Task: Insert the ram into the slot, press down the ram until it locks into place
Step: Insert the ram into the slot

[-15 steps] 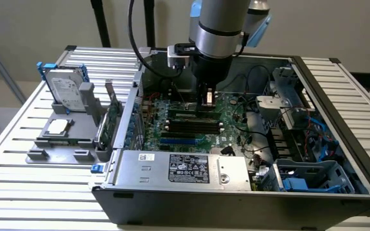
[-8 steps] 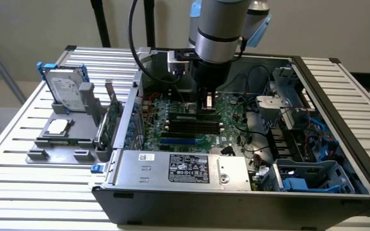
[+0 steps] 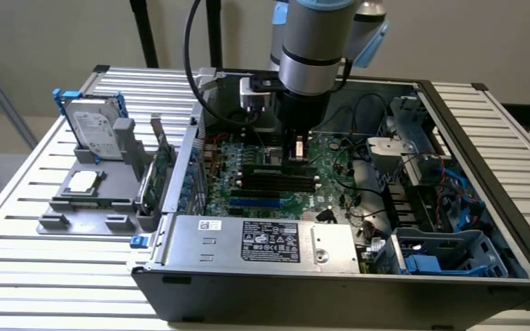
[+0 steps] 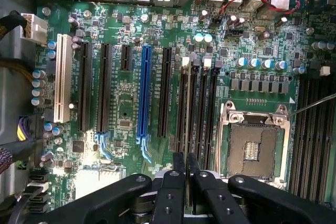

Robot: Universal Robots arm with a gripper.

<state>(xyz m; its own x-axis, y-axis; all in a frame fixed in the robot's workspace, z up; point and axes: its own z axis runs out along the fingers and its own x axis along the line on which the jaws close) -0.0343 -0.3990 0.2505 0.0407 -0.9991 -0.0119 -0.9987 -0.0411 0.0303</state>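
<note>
My gripper [image 3: 298, 158] reaches down into the open computer case, over the motherboard [image 3: 330, 158]. In the wrist view its black fingers [image 4: 170, 192] are shut on the ram [image 4: 185, 148], a thin green stick seen edge-on. The ram stands along the outermost of several parallel black slots [image 4: 202, 108] with pale end latches, beside the silver CPU socket. From outside, the ram [image 3: 279, 169] lies across the board just above the remaining black slots [image 3: 270, 183]. Whether its latches are closed is hidden.
A blue slot [image 4: 144, 93], a white slot [image 4: 63, 77] and the CPU socket [image 4: 254, 148] flank the memory slots. The power supply [image 3: 256, 241] and drive cage [image 3: 440, 252] wall the case's front. A hard drive [image 3: 94, 131] and an expansion card [image 3: 159, 172] stand outside.
</note>
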